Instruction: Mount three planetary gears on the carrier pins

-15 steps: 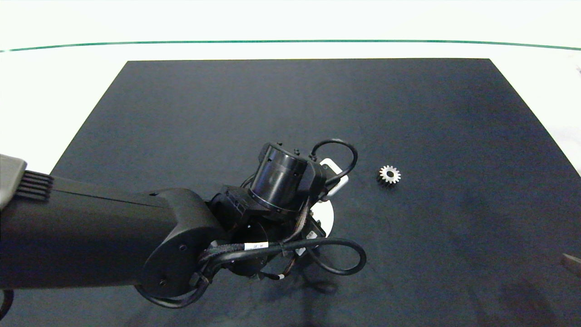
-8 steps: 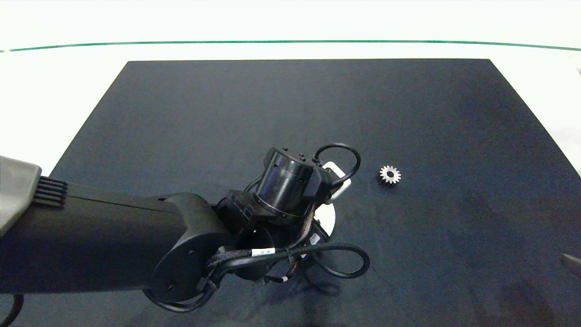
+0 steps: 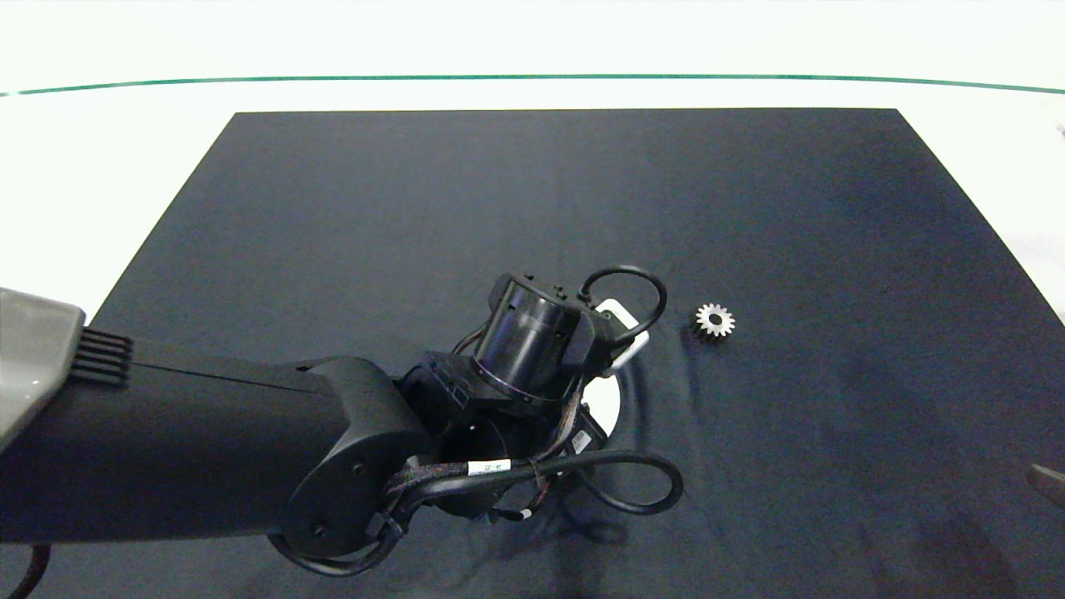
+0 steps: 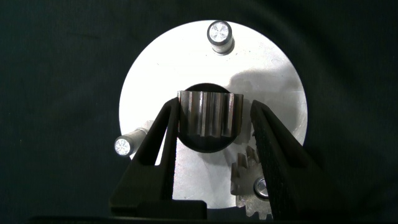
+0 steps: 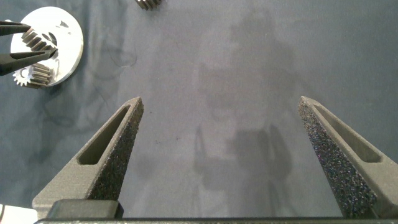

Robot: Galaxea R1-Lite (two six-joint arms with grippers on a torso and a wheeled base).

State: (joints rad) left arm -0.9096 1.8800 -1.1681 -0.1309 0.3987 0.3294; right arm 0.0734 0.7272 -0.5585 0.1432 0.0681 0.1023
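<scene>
My left gripper (image 4: 214,109) is open around a planetary gear (image 4: 208,115), on edge at the central hole of the white disc (image 4: 273,81). Two carrier pins (image 4: 219,32) (image 4: 124,145) stand bare. A second gear (image 4: 249,186) sits on the third pin (image 4: 260,186), beside my right-hand finger. In the head view my left wrist (image 3: 528,345) hides most of the disc (image 3: 607,403). A third gear (image 3: 715,320) lies loose on the mat to the disc's right. My right gripper (image 5: 219,102) hangs open over bare mat at the front right.
A dark mat (image 3: 532,208) covers the white table (image 3: 100,166) and is wrinkled around the disc. A tip of the right gripper (image 3: 1047,481) shows at the head view's right edge.
My left arm has shifted slightly right and toward the table's near side over the disc. Wrinkles have appeared in the mat beside the disc. The loose gear and right gripper have not moved.
</scene>
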